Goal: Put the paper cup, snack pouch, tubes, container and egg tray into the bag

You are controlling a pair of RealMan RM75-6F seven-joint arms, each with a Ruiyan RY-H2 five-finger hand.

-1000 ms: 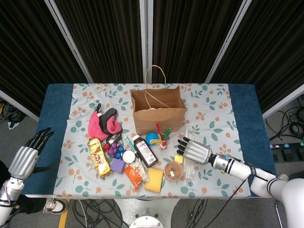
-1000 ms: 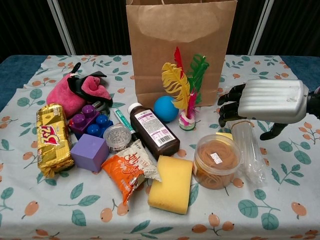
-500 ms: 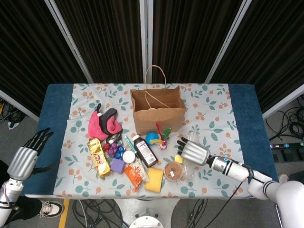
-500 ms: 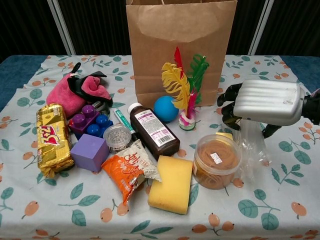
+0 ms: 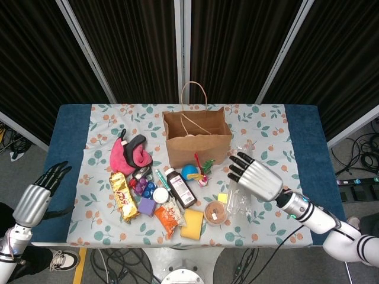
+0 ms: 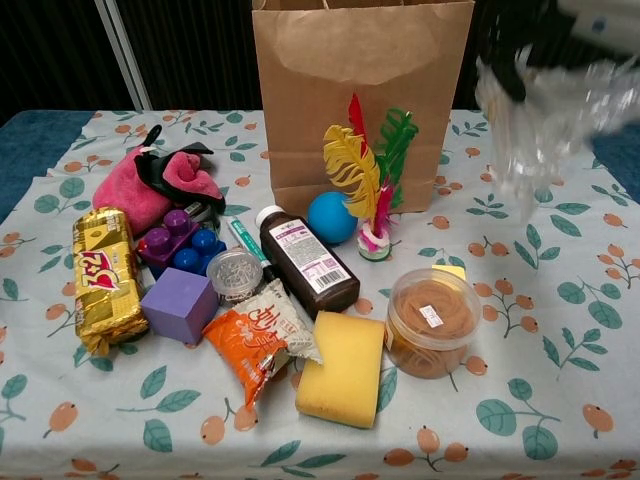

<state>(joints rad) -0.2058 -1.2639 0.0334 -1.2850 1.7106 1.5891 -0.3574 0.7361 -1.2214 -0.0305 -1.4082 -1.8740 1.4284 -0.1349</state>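
We see the bag (image 6: 362, 95) of matt brown paper; the egg tray (image 6: 545, 120) of clear glossy plastic; the tablecloth (image 6: 560, 380) of printed cloth; the sponge (image 6: 342, 368) rough and yellow.

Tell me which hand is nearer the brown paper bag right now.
Right. The right hand is raised just beside the bag, holding a clear plastic egg tray; the left hand hangs past the table's far left edge.
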